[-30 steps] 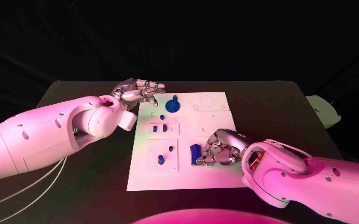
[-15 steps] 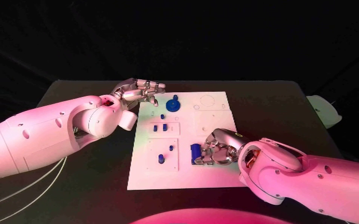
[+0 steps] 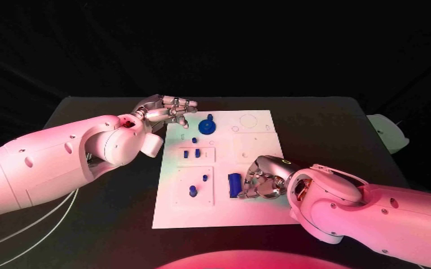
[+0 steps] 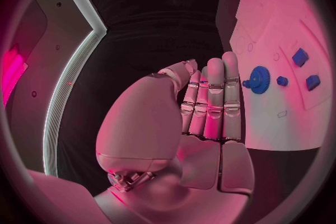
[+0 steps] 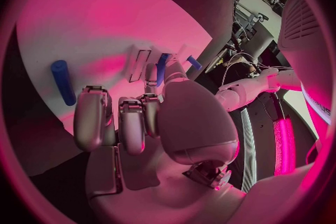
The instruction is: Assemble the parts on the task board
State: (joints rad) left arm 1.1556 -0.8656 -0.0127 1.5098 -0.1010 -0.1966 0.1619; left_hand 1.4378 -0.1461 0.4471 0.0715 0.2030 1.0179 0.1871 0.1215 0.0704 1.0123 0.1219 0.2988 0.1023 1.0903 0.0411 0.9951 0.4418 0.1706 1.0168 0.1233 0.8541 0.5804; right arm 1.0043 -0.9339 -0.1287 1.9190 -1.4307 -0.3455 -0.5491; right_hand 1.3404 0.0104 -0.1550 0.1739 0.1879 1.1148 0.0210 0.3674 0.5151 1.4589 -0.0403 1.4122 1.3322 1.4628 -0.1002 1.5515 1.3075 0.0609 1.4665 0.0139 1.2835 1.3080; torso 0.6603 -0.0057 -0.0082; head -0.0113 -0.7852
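Little has shifted over the last second: right hand (image 3: 261, 182) has crept slightly rightward and nearer along the task board (image 3: 256, 210), left hand unchanged. Right fingers (image 5: 94, 117) are curled down over the board's near-middle, their tips just beside a blue block (image 3: 234, 184) lying flat; from the head view they crowd that block, but whether any of them actually pinches it I cannot tell. The right wrist view shows the fingers bent together with a blue rod (image 5: 62, 82) lying apart on the white surface beyond them. Left hand (image 3: 167, 110) hovers at the board's far left corner, fingers (image 4: 214, 95) straight and pressed side by side, thumb folded alongside, holding nothing. Just right of it sits a round blue knob (image 3: 208, 125), with a small blue peg (image 3: 195, 139) nearer, then two short blue pieces (image 3: 191, 154) in a recessed panel, and two more blue pieces (image 3: 197, 185) in the near-left panel. Judgement on handling: parts look like small rigid plastic, light, smooth-faced, likely to slip or tip under a sideways push. Block is best taken across its two broad faces near mid-height, thumb opposing fingers, and kept level; the rod would want a pinch at its middle so it doesn't pivot. Board itself looks thin and could skid on the black table (image 3: 108, 207) if pressed off-centre.
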